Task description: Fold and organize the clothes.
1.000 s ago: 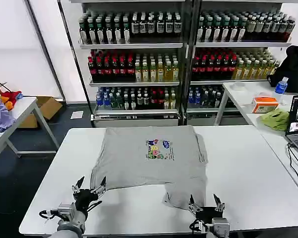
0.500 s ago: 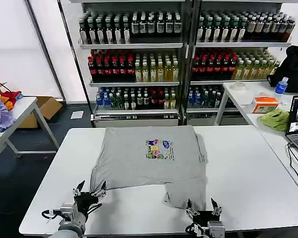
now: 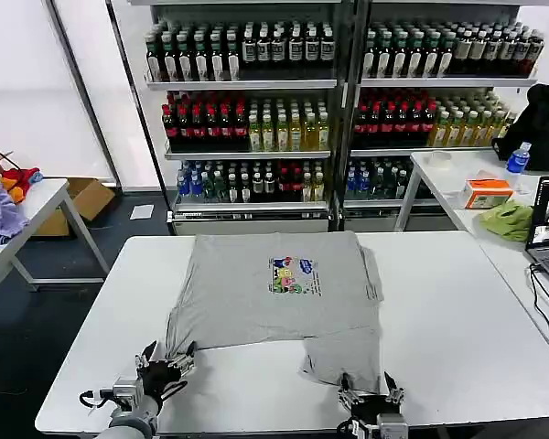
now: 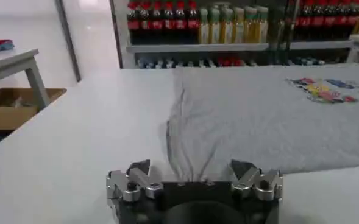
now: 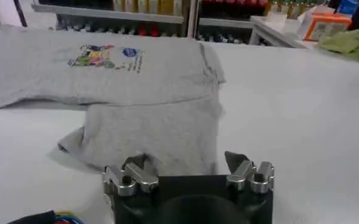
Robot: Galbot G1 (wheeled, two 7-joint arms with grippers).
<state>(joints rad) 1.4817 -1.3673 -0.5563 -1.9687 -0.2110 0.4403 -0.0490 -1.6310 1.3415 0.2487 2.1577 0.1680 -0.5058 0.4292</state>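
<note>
A grey shirt (image 3: pixel 279 297) lies spread on the white table (image 3: pixel 457 320), its print (image 3: pixel 294 275) facing up and one lower corner hanging toward the near edge. The left gripper (image 3: pixel 167 365) sits at the shirt's near left corner, jaws apart. The right gripper (image 3: pixel 366 395) sits at the near right corner, jaws apart.

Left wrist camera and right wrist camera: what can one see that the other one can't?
Only the left wrist view: the open left gripper at the shirt's near left corner, and a side table. Only the right wrist view: the open right gripper at a folded flap of the shirt, plus an orange box. Both: the grey shirt with its colourful print, the white table and bottle shelves.
</note>
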